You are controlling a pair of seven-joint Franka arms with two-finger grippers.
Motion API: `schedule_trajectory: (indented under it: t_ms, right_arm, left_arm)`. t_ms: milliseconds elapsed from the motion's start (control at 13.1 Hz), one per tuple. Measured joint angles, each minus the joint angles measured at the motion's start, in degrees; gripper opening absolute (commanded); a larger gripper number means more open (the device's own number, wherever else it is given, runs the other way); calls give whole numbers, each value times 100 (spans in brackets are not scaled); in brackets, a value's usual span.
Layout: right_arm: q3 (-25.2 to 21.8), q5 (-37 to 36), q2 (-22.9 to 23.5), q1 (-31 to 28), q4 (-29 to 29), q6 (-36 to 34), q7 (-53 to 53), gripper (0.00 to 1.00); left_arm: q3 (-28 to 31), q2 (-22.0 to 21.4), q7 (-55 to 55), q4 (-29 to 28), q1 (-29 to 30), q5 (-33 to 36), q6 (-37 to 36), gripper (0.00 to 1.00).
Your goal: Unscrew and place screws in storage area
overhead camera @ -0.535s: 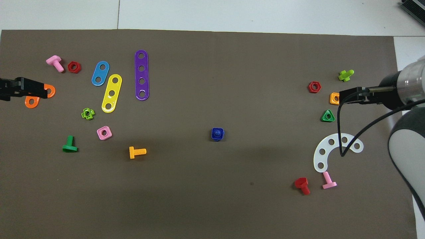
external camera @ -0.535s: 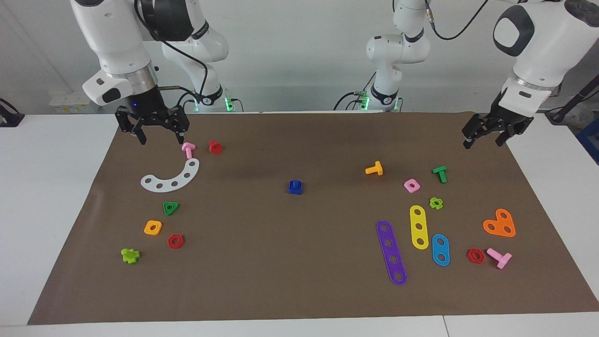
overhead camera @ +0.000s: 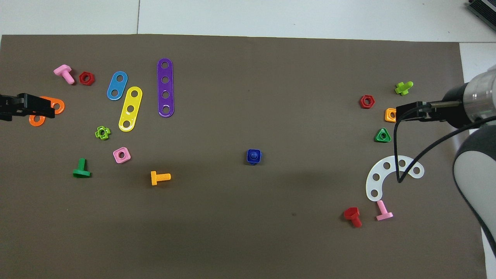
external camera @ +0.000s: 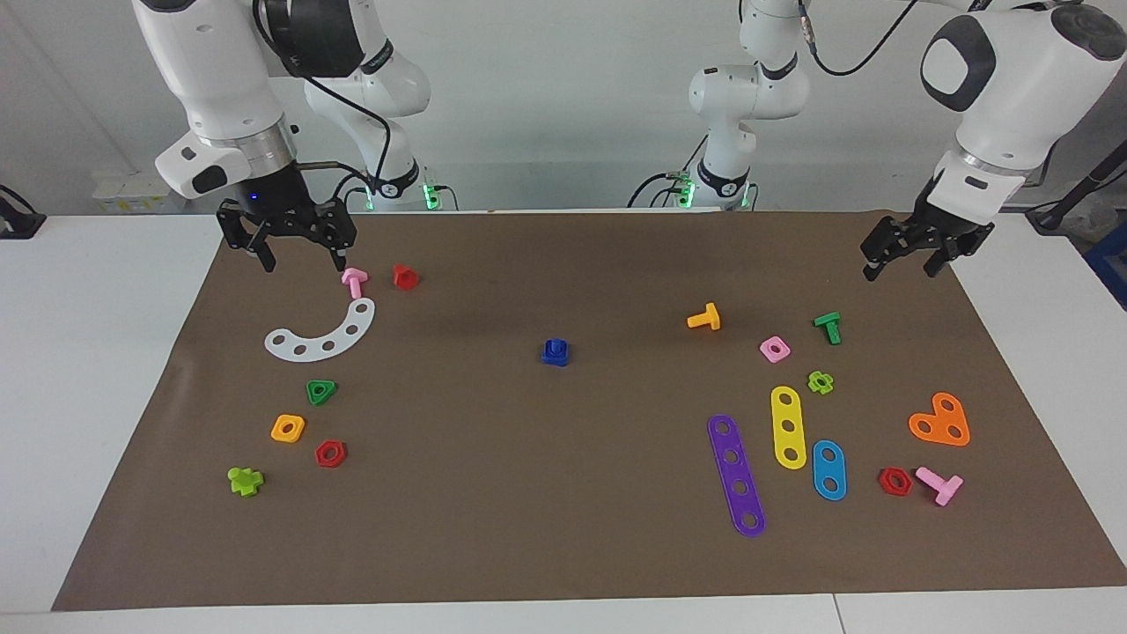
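Since half a second ago the left gripper [external camera: 906, 261] has moved slightly toward the middle of the mat, still at the mat's corner on the left arm's end, nearest the robots; in the overhead view its tip now covers more of the orange heart-shaped plate [overhead camera: 47, 112]. Nothing else has shifted. The dark-blue screw [external camera: 555, 351] sits in the middle of the brown mat [external camera: 563, 528], seated in a blue square nut (the two read as one blue lump), well apart from both grippers and about midway between them. The right gripper [external camera: 299, 258] hangs high over the mat's corner on the right arm's end, nearest the robots, fingers spread wide and pointing down, holding nothing, one fingertip just beside the pink bolt [external camera: 354, 281]. The left gripper's fingers are also parted and empty. The storage area lies toward the right arm's end: the white curved strip [external camera: 322, 336], green triangular nut [external camera: 321, 391], orange square nut [external camera: 288, 428] and red hexagonal nut [external camera: 330, 453].
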Motion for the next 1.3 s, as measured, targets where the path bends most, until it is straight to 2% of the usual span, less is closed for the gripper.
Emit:
schedule_trajectory:
  t_ms: [153, 306, 458, 688, 993, 1299]
  right_arm:
    - [0, 0, 0, 0, 0, 0, 0, 100]
    - [0, 0, 0, 0, 0, 0, 0, 100]
    - [0, 0, 0, 0, 0, 0, 0, 100]
    - [0, 0, 0, 0, 0, 0, 0, 100]
    - [0, 0, 0, 0, 0, 0, 0, 100]
    - [-1, 0, 0, -2, 0, 0, 0, 100]
  left_arm:
    - [-22, -47, -131, -202, -481, -2, 151, 100]
    - [-50, -40, -762, -362, -1116, -8, 346, 99]
    - [-66, 123, -1297, -448, -1627, -88, 675, 99]
    - [-79, 725, -2164, -460, -2309, -205, 1667, 99]
    - [-82, 1244, -2624, -467, -3049, -230, 2423, 99]
    - [-82, 2116, -2884, -501, -3690, -230, 3304, 99]
